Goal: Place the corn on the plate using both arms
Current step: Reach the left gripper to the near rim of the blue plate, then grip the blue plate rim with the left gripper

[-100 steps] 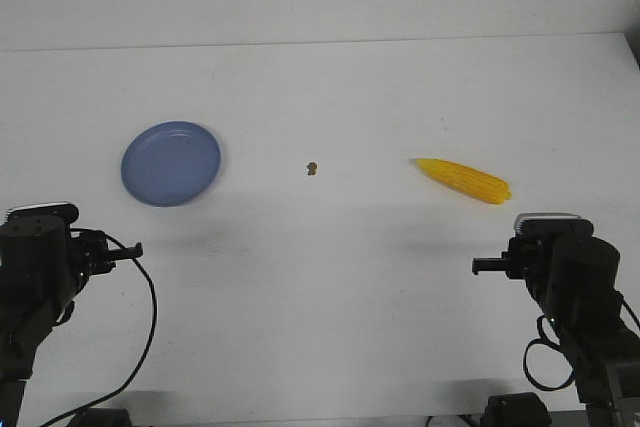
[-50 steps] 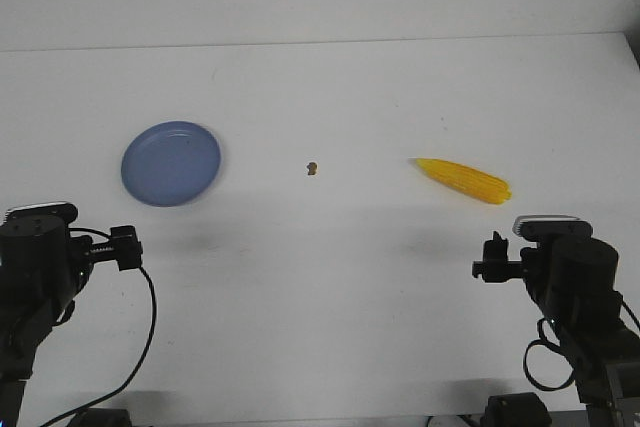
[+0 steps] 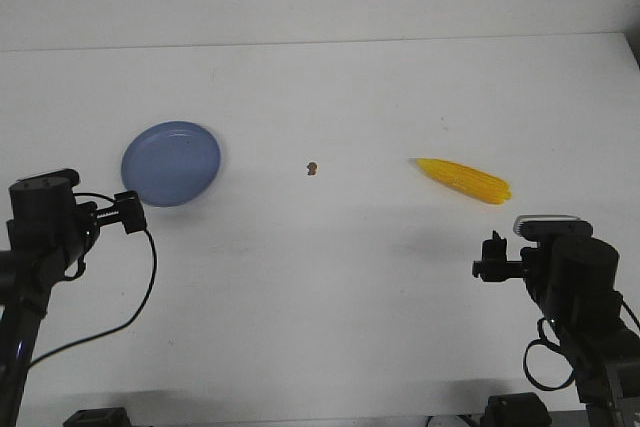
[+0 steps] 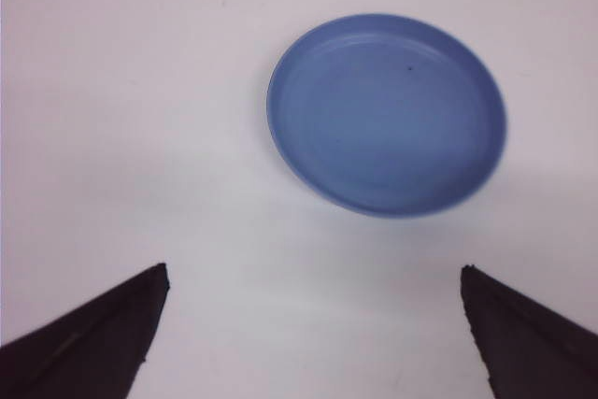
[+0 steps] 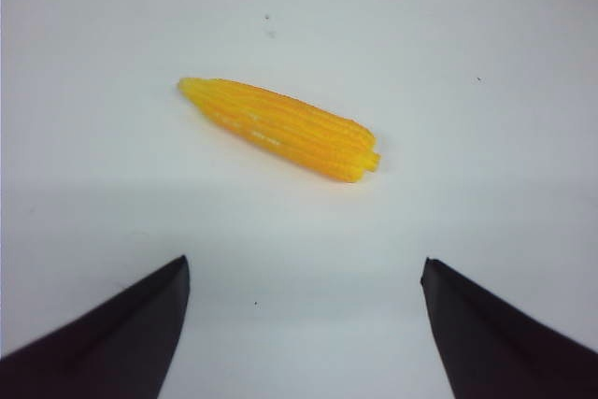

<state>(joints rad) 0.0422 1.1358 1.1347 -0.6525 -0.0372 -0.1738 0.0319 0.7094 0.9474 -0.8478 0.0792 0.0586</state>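
Observation:
The yellow corn cob (image 3: 463, 179) lies on the white table at the right, its pointed end toward the middle; it also shows in the right wrist view (image 5: 280, 128). The periwinkle-blue plate (image 3: 171, 163) sits empty at the left and shows in the left wrist view (image 4: 387, 114). My left gripper (image 3: 128, 213) is open and empty, just in front of the plate's near rim. My right gripper (image 3: 490, 259) is open and empty, in front of the corn and apart from it.
A tiny brown speck (image 3: 312, 167) lies on the table between plate and corn. The table's far edge (image 3: 320, 44) meets a white wall. Black cables hang from the left arm (image 3: 140, 287).
Both grippers have opened from shut. My left arm has lowered slightly and moved toward the plate. The right arm has stayed in place. Corn and plate have not moved.

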